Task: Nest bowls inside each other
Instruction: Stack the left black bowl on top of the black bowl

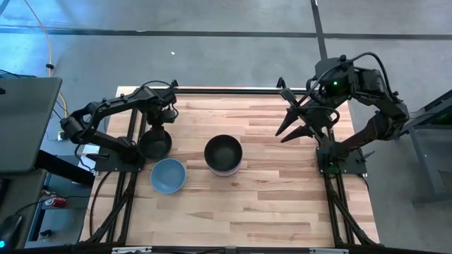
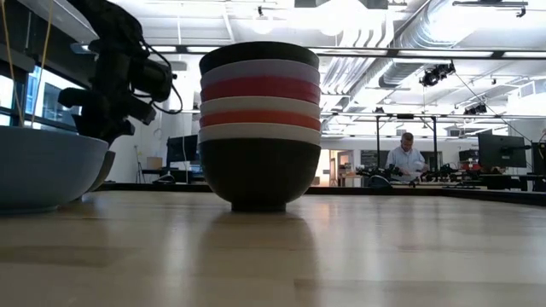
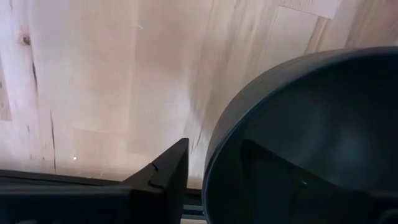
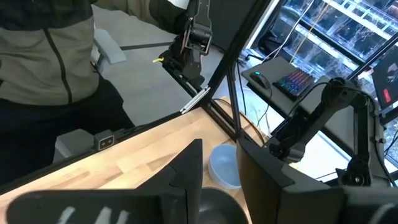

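Left gripper (image 1: 157, 128) astride black bowl (image 1: 155, 143) rim (jaws apart) —

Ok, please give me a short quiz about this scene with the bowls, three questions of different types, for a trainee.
1. True or false: the blue bowl already sits in the stack.
2. Which arm's gripper is at the rim of the loose black bowl? A. left B. right C. neither
3. What does the right gripper hold?

Key
1. False: it stands alone on the table, beside the black bowl.
2. A: the left gripper.
3. Nothing: it hangs open over the table's right side, away from every bowl.
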`<state>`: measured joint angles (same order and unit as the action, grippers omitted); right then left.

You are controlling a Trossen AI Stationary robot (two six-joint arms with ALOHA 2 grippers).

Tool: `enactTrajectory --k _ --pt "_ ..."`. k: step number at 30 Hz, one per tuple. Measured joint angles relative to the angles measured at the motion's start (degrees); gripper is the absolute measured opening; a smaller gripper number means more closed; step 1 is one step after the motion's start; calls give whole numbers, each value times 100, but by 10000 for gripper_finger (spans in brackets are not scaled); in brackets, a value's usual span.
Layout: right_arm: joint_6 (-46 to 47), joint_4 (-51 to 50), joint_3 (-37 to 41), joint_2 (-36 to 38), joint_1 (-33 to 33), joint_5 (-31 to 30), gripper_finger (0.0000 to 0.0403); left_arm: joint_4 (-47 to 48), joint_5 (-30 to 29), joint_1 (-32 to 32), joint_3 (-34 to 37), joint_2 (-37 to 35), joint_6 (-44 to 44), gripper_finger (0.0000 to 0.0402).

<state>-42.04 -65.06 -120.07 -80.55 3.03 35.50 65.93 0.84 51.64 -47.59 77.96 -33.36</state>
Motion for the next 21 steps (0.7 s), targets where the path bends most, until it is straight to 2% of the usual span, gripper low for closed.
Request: enactTrajectory --k 9,15,21 --pt "-39 -52 0 -2 0 -38 91 43 31 163 -5 -6 -77 10" --pt "-37 -86 0 -36 0 -38 91 65 67 210 -160 -6 -5 5" --pt "-39 -210 2 -120 0 -38 91 102 434 214 -551 -6 290 3"
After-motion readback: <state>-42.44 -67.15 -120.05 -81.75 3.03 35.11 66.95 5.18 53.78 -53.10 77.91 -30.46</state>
